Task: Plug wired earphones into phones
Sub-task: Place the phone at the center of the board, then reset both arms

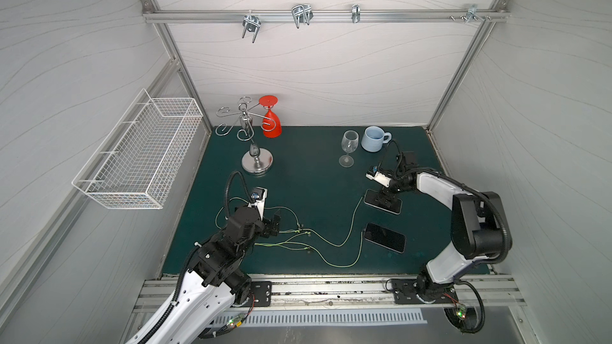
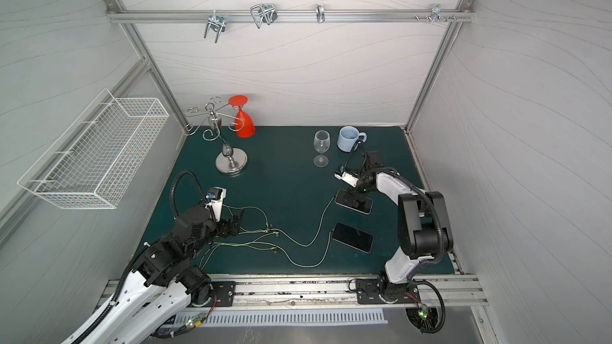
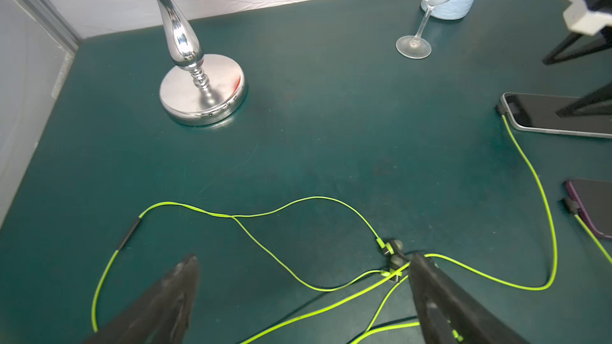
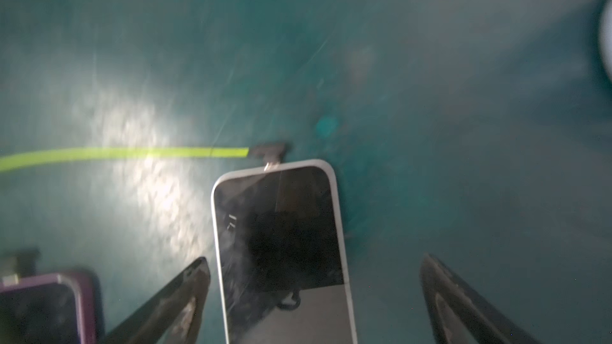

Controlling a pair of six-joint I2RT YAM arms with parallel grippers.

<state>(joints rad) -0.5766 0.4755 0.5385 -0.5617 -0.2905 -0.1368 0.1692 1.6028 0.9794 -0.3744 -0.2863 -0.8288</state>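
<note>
**Entry:** wired earphones point(image 4: 132, 153), two sets, thin yellow-green cords.

**Location:** laid loose on the green surface point(image 1: 314, 177). The earbuds point(image 3: 392, 249) are bunched just beside the left gripper point(image 3: 304, 257), and the cords are trailed across to the phones.

**Phones:** two, flat, screens up. A pale-edged far phone point(image 4: 278, 226) is set near a purple-edged near phone point(image 1: 385, 237). Their long axes are laid roughly parallel across the surface, with the port ends pointed toward the left arm's side.

**Plugs:** an angled dark plug point(image 4: 268, 151) is seen at the far phone's short edge, its cord led off at right angles to the phone's long axis. A sliver of metal shank is shown between plug body and edge. The near phone's plug point(image 3: 571, 205) is also at its port; seating depth cannot be told.

**Grippers:** the left jaws are spread wide with nothing held, one finger over the cords. The right gripper point(image 4: 314, 258) is hung over the far phone, jaws wide astride it, nothing gripped.

**Step:** both plugs are judged inserted, so the closing stage is in hand.

**Next move:** if the far plug is not home, a short push along the phone's long axis is called for, with the phone braced. Otherwise the arms are to be lifted clear without a cord being snagged.
</note>
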